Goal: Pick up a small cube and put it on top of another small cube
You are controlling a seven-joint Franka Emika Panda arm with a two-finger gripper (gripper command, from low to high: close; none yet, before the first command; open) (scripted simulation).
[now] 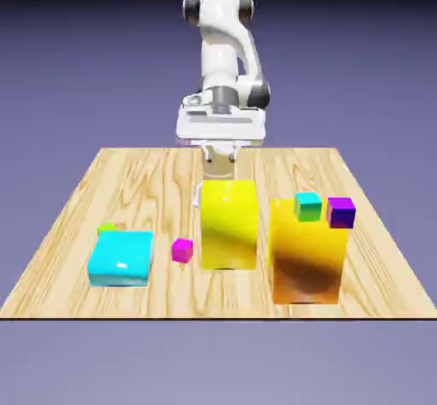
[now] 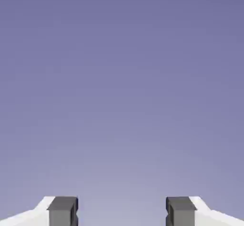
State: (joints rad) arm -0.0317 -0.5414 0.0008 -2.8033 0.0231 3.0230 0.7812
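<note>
The end effector, spread wide, faces the plain blue-violet backdrop around the pale, wood-grained tabletop.

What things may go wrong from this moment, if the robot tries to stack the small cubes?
The open gripper could knock the cyan block when reaching for the lime cube, which shows only partly behind it. The hand view shows only backdrop beyond the fingertips, so aiming by it may fail. The arm might also bump the tall yellow block in front of it.
</note>
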